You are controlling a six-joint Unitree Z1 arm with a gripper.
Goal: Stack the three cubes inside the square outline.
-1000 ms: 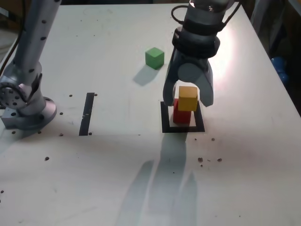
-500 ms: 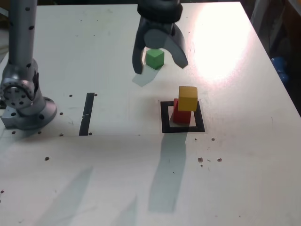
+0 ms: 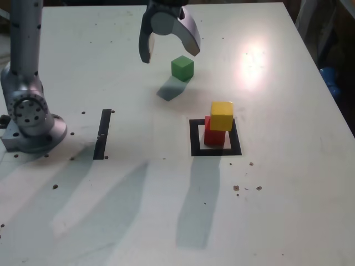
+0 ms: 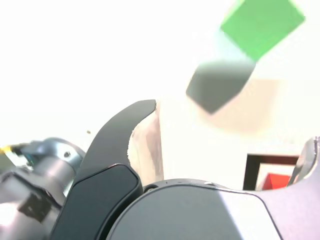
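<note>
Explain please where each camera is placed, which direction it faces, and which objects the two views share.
Exterior view: placed high off the arm, looking down on the white table; shows the arm's base and open gripper.
Wrist view: sits behind the gripper, facing the table; shows both fingers.
Shared: small green cube, small red cube, black square outline.
</note>
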